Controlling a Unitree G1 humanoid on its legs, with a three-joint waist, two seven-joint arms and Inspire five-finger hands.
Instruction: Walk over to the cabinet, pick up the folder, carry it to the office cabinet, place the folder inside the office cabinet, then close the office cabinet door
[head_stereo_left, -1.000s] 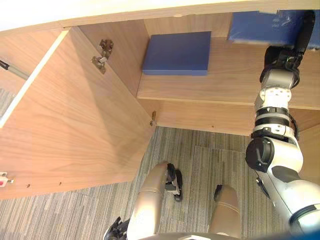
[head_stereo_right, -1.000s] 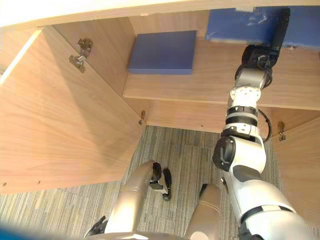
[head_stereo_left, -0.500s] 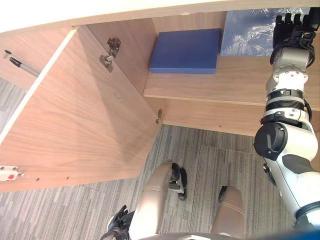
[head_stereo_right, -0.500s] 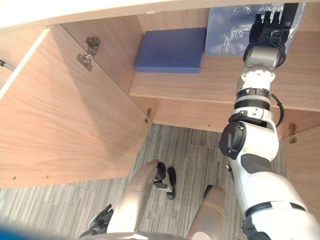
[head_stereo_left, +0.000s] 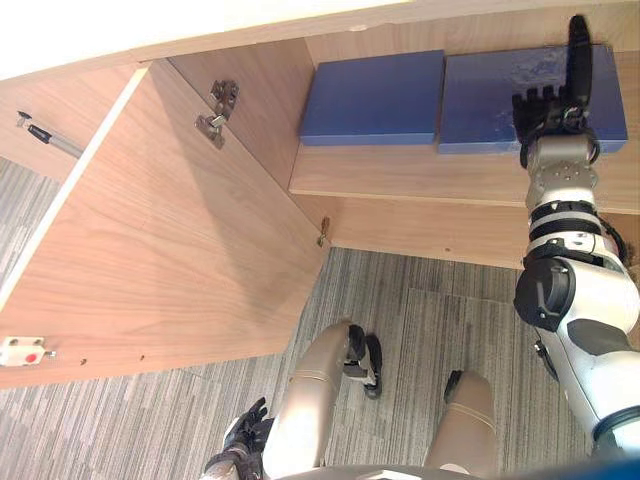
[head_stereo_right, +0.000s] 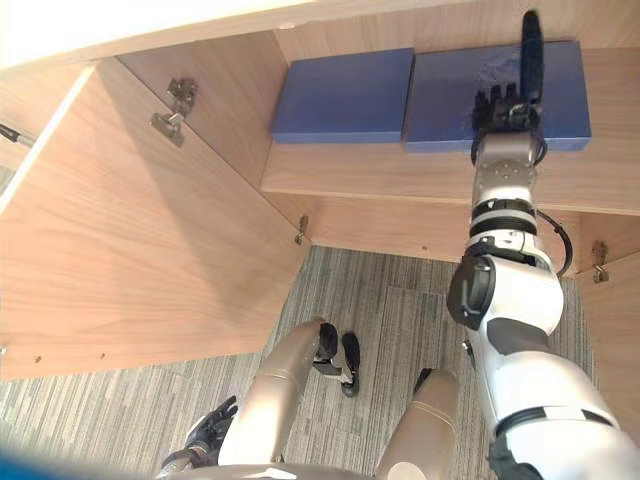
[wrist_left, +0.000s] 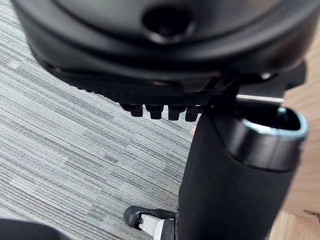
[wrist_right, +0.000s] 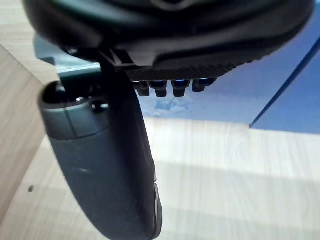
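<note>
Lying flat, the blue folder (head_stereo_left: 482, 108) is under the right robot hand (head_stereo_left: 548, 104), not gripped.

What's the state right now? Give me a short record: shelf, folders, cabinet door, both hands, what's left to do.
shelf: holds two blue folders, flat, side by side
left folder: free, nothing on it
right folder: flat on the shelf, right hand over its right part
right hand: above the right folder; open, gripping nothing
left hand: low over the carpet, relaxed, holding nothing
cabinet door: wide open
left to do: close the cabinet door
</note>
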